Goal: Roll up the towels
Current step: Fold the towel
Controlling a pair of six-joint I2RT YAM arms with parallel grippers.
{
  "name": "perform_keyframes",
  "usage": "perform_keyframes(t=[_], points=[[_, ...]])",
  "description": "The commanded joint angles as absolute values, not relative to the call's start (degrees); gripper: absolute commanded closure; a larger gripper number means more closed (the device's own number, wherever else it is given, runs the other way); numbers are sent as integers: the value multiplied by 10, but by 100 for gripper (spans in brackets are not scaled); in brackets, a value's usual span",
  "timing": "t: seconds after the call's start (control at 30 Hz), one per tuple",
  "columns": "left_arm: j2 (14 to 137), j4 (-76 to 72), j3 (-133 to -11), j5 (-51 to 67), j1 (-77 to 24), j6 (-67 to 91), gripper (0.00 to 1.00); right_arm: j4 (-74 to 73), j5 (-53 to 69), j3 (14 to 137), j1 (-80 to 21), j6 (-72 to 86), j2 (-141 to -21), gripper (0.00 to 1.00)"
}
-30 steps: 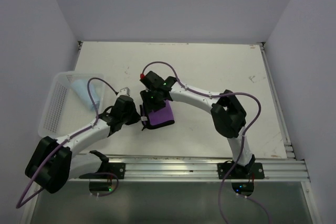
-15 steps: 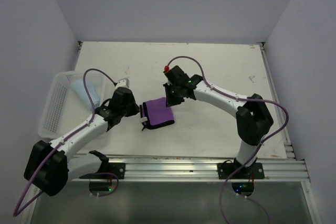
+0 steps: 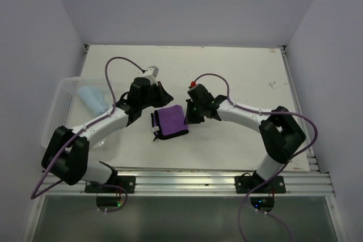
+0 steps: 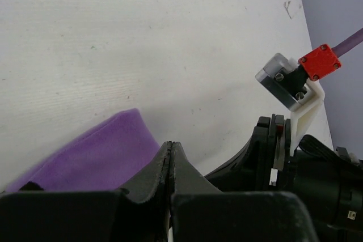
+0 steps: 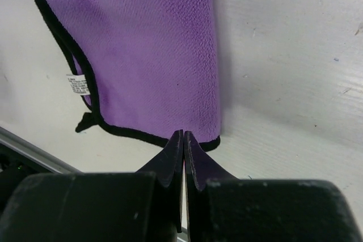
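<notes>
Room and surface: a white-walled booth; the white surface (image 3: 238,72) is scuffed, with a metal rail along its near edge.
Arms: the left arm (image 3: 96,128) and the right arm (image 3: 249,111) both reach inward and meet at the middle of the surface, one on each side of the same cloth.
Basket: the white mesh basket (image 3: 54,118) sits at the left edge of the surface, well apart from the middle.
Light blue towel: the light blue towel (image 3: 91,96) lies loosely inside the basket, not rolled.
Purple-faced towel: the purple-faced towel (image 3: 171,120) lies flat mid-surface between the two arms, purple side up with a black hem; it looks folded over, but no coil shows.
Left jaws: clenched with nothing between them, raised well above the surface by the towel's far edge, toward its far right corner.
Right jaws: clenched, tips over the black hem; no cloth is visibly pinched.
Tag: the white tag (image 5: 78,85) pokes out at the hem.
Progress: judged early, since neither towel is rolled; the purple-faced one appears only prepared, and the blue one has yet to leave the basket.
</notes>
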State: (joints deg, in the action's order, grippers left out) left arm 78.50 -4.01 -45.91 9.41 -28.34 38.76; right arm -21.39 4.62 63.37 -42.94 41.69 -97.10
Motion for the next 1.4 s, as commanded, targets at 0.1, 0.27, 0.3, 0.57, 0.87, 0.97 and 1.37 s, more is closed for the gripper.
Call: perform_keyframes(t=[0.1, 0.27, 0.3, 0.57, 0.87, 0.97, 1.37], points=[[857, -153, -483, 142, -307, 395, 100, -126, 59, 592, -426, 482, -937, 100], [909, -159, -496, 150, -318, 399, 100, -99, 62, 571, -425, 497, -939, 100], [915, -161, -497, 150, -320, 400, 100, -95, 63, 568, -425, 499, -940, 100], [956, -157, -493, 124, -327, 395, 100, -71, 68, 548, -423, 511, -968, 100], [998, -161, -496, 73, -326, 377, 100, -57, 71, 531, -422, 499, -1009, 100], [1019, -166, -499, 60, -326, 376, 100, -59, 73, 528, -422, 497, -1013, 100], [1059, -180, -496, 33, -326, 391, 100, -90, 70, 529, -422, 476, -997, 100]])
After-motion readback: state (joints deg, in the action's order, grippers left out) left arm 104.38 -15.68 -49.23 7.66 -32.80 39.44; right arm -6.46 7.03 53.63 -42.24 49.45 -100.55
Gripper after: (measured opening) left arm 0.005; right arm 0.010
